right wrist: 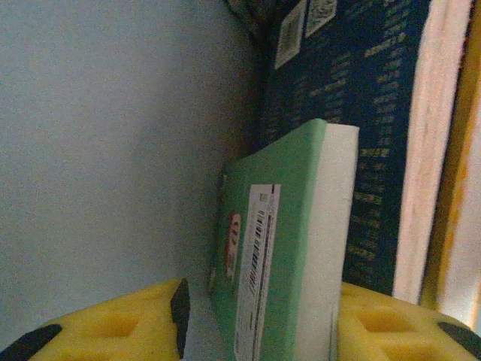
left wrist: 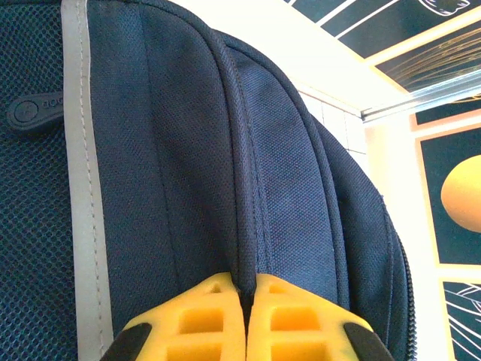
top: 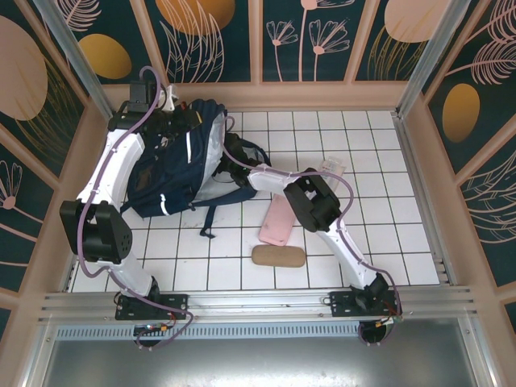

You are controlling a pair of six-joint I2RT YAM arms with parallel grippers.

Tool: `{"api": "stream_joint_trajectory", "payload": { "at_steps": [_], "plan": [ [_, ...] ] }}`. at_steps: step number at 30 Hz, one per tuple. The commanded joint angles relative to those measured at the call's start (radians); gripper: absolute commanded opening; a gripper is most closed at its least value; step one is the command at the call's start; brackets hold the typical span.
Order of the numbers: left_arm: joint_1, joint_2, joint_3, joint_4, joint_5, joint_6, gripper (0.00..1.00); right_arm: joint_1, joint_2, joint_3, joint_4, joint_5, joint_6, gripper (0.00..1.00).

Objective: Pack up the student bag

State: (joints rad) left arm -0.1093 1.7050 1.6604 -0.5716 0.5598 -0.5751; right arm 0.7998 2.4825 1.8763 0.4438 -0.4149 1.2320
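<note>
The bag (top: pixel 173 173) lies on the white table (top: pixel 387 226), at the back left. The left claw (left wrist: pixel 246 289) is closed tight on a ridge of the bag's blue cloth. The right claw (right wrist: pixel 263 301) is inside the bag. Its fingers stand apart with a green book (right wrist: pixel 285 210) between them and a gap on one side, so the book looks let go.

I think packing is partly done: the book is in. A pink case (top: pixel 278 219), a brown case (top: pixel 278 256) and a pale thing (top: pixel 332 165) lie outside the bag, near it.

The book has a white label (right wrist: pixel 255 263) with a bar code, too small to read. White tags (right wrist: pixel 304 22) and rows of print on a dark blue book are blurry. A rubber patch (left wrist: pixel 34 113) has raised letters I cannot read.
</note>
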Motion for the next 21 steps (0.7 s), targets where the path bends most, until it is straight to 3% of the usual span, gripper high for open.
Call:
{"api": "stream_joint_trajectory", "payload": {
  "at_steps": [1,14,17,21],
  "plan": [
    [-0.006,-0.076,0.018,0.149,0.084,0.005,0.0,-0.016,-0.093,-0.041,-0.095,-0.02,-0.088,0.49],
    [-0.004,-0.097,-0.076,0.224,0.087,-0.011,0.0,-0.048,-0.298,-0.246,-0.207,-0.002,-0.197,0.56],
    [-0.004,-0.105,-0.107,0.251,0.092,-0.018,0.0,-0.053,-0.304,-0.281,-0.17,-0.015,-0.181,0.5],
    [-0.004,-0.116,-0.143,0.285,0.107,-0.04,0.0,-0.052,-0.226,-0.219,-0.183,-0.053,-0.17,0.22]
  ]
}}
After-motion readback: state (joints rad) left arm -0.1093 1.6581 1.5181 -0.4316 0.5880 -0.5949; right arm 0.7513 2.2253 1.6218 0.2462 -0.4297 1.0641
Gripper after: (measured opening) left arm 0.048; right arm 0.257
